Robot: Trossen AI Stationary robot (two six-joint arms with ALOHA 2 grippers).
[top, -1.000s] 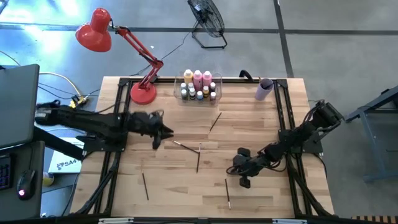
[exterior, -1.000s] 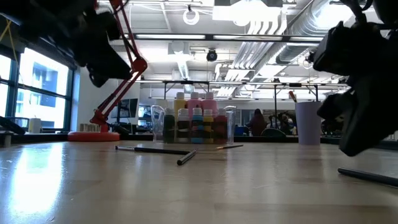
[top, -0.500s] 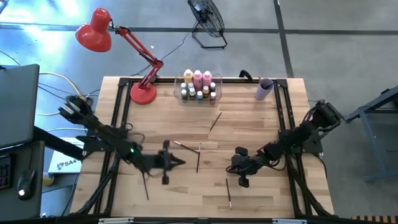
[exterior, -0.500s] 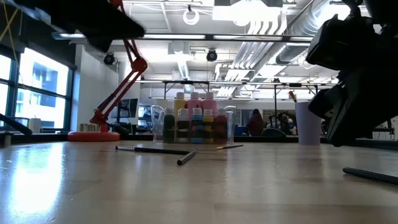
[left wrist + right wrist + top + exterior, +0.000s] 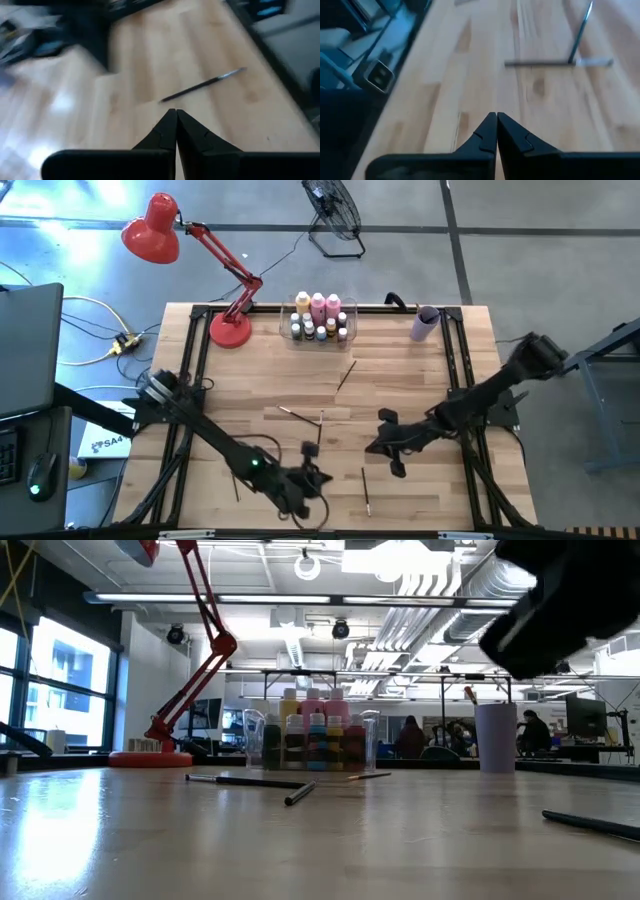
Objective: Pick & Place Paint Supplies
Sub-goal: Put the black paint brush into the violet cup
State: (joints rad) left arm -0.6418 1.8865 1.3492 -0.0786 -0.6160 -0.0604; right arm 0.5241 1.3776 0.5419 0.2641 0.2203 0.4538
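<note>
— Where are your grippers?

— Your left gripper (image 5: 318,477) hangs over the table's (image 5: 400,370) near edge, fingers pressed together, empty. Your right gripper (image 5: 372,448) hovers right of centre, also pinched closed on nothing.

— And the paint supplies?

— The paint bottles (image 5: 319,316) stand in the clear bin (image 5: 343,309) at the far edge, near the lilac cup (image 5: 425,323). Your paintbrushes (image 5: 319,435) lie scattered on the wood; one (image 5: 365,490) lies just beside the left gripper.

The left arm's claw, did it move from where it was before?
Yes. Seen from above, the left gripper has swung away from the red lamp to the table's near edge, past the crossed brushes. Its fingers are shut and empty.
</note>
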